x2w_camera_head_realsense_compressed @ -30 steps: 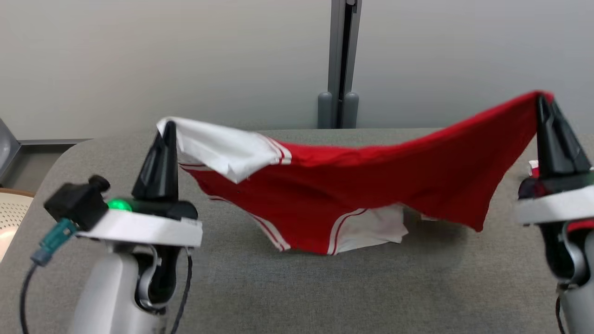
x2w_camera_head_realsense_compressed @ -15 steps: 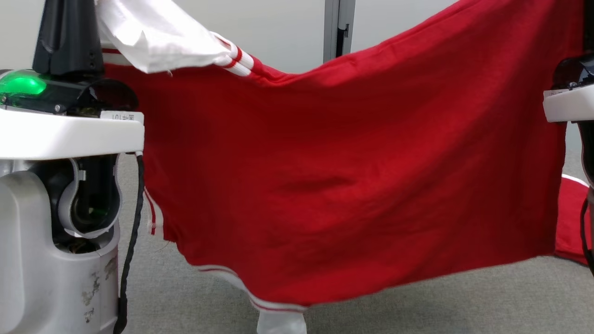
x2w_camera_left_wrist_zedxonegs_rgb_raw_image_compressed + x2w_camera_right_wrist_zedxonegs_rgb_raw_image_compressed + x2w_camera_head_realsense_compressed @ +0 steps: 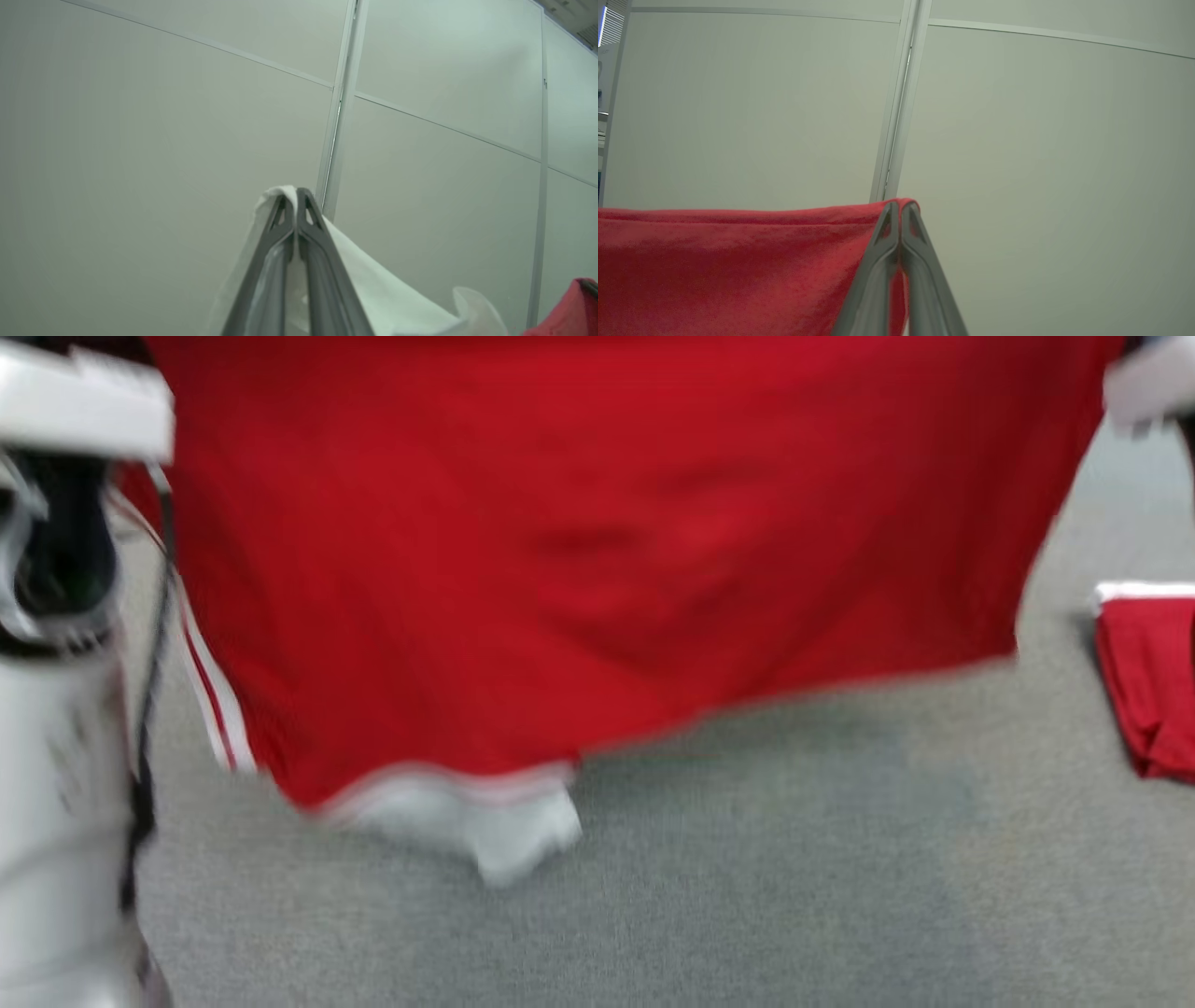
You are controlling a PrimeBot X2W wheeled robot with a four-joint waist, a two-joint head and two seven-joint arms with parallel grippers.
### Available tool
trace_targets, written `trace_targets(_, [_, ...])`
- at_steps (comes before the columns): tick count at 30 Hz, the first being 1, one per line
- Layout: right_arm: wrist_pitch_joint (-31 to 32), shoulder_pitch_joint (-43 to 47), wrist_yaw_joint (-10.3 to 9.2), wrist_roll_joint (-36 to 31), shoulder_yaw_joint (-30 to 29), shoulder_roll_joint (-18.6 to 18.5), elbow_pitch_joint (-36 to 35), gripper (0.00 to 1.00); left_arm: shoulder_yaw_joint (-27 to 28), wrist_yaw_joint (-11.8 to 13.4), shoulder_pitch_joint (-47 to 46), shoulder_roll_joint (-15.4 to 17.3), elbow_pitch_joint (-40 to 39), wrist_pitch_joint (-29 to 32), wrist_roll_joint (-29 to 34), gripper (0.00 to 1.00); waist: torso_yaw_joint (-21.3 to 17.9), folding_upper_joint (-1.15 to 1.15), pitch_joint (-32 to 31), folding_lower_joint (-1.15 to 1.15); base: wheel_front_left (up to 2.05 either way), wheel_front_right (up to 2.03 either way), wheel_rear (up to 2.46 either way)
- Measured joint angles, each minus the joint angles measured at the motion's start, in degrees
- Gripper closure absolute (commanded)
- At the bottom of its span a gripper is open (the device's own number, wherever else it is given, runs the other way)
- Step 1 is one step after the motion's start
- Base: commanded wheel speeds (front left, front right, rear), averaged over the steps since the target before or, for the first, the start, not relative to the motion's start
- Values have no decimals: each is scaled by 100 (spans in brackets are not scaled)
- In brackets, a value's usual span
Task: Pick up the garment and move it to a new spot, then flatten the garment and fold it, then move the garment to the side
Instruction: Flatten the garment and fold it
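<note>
The garment point(image 3: 597, 551) is red with white sleeves and white stripes. It hangs spread wide in front of the head camera, blurred, its lower edge and a white sleeve point(image 3: 504, 821) just above the grey surface. My left gripper point(image 3: 295, 196) is shut on a white part of the garment point(image 3: 373, 289), held up against the wall. My right gripper point(image 3: 900, 205) is shut on the garment's red edge point(image 3: 738, 261). In the head view the fingertips are above the frame; the left wrist point(image 3: 56, 616) shows at the left edge.
The grey padded table point(image 3: 747, 896) lies below the hanging cloth. Another red piece with a white edge point(image 3: 1153, 672) lies at the right side of the table. A pale panelled wall point(image 3: 140, 140) with a vertical seam stands behind.
Both grippers have lifted the garment from just above the table to high in front of the head camera, so it hangs full length. The view has shifted downward.
</note>
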Motion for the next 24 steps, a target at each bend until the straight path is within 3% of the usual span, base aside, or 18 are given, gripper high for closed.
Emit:
trace_targets(6, [-816, -2345, 2, -149, 14, 160, 1399, 100, 77, -307, -2260, 163, 1595, -764, 183, 100, 3, 0, 1067, 0, 0, 0, 0])
trace_targets(11, [-1762, -3511, 2, -508, -126, 208, 2579, 100, 29, -455, -3622, 162, 2725, -1614, 382, 100, 40, 0, 1851, 0, 0, 0, 0])
trace_targets(18, [-2406, -3578, 1, -489, -103, 387, 3947, 100, -218, -714, -3895, -25, 4029, -2050, 490, 100, 204, 0, 2588, 0, 0, 0, 0])
trace_targets(24, [-2532, -2769, 1, -167, 79, 543, 4597, 100, -645, -816, -3118, -77, 4465, -2121, 703, 100, 383, 0, 2798, 0, 0, 0, 0])
